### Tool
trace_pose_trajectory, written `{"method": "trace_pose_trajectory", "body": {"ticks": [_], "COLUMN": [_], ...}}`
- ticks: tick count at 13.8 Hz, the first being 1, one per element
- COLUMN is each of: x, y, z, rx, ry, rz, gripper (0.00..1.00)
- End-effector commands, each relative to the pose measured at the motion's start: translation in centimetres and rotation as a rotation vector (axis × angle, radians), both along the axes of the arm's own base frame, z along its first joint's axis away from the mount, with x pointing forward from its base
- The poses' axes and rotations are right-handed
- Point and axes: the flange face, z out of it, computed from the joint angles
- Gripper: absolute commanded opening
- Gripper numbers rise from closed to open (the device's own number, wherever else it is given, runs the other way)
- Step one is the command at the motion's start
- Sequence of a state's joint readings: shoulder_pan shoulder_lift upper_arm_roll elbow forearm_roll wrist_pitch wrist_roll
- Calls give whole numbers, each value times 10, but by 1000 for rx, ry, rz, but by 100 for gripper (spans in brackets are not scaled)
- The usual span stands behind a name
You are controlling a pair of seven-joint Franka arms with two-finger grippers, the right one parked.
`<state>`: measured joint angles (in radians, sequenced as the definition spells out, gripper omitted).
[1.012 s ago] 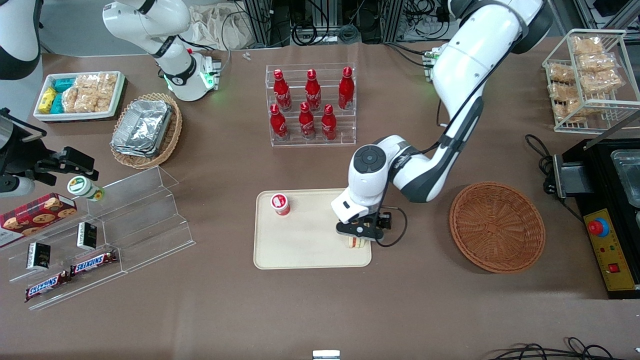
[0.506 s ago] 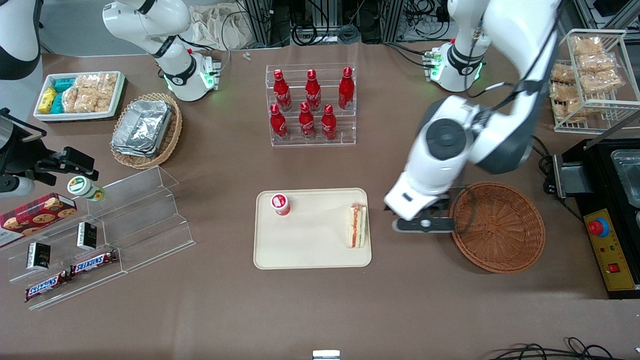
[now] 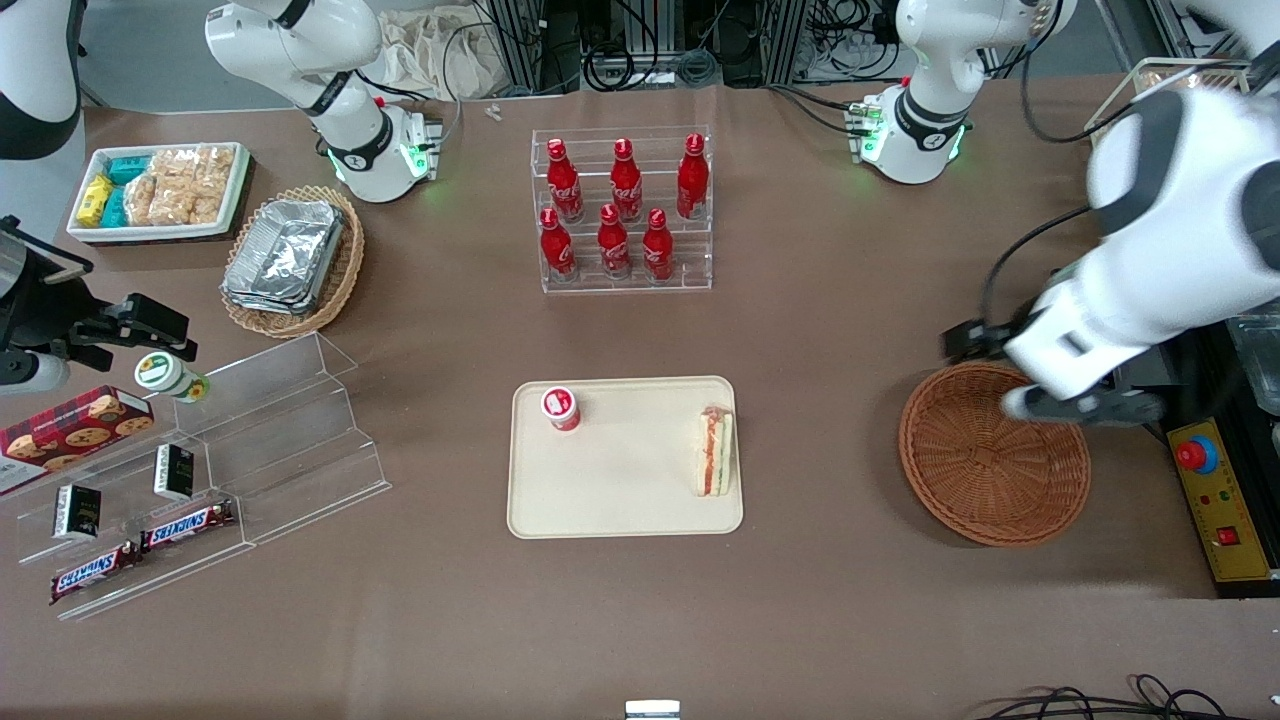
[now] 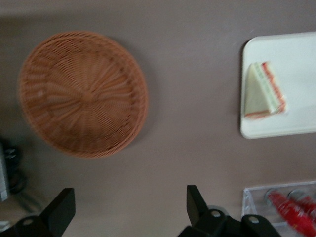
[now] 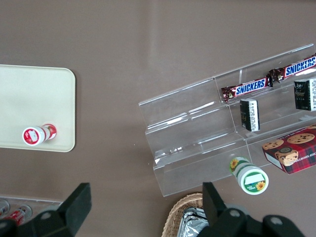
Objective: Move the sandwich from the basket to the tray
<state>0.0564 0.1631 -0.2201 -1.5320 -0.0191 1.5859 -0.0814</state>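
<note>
Since half a second ago, the gripper [image 3: 1085,408] has been carried away from the gap between tray and basket, toward the working arm's end of the table, and is now seen raised over the edge of the basket [image 3: 994,453] nearest that end. Its jaws are spread wide with nothing between them — in the wrist view the two dark fingers [image 4: 60,212] stand well apart, with bare table between.

The reddish-brown wicker basket [image 4: 83,94] holds nothing. The sandwich [image 3: 715,452] is lying flat on the tray [image 3: 620,500], close to the tray edge that faces the basket, its orange-red and green filling visible along one side; in the wrist view the sandwich [image 4: 265,91] is seen as a pale wedge just inside the tray's [image 4: 296,54] rim. Sandwich and gripper are well apart.

A small red-and-white cup [image 3: 561,408] also stands on the tray, toward the parked arm's end. Farther from the front camera, red bottles [image 3: 625,208] are ranged in a clear rack.
</note>
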Motion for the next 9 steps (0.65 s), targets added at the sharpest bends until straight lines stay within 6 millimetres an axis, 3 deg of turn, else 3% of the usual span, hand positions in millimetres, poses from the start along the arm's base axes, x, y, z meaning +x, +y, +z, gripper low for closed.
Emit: {"method": "trace_pose_trajectory", "body": {"ticks": [1,3,4,9], "x": [-42,-68,-70,-48], "y": [39,56,59,45], "z": [32,49,55,81], "rx": [-5,6,3,2], "ry": [-18,-49,-59,-98], "rz": [-33,-27,-24,-10], "gripper": [100,100,100,100]}}
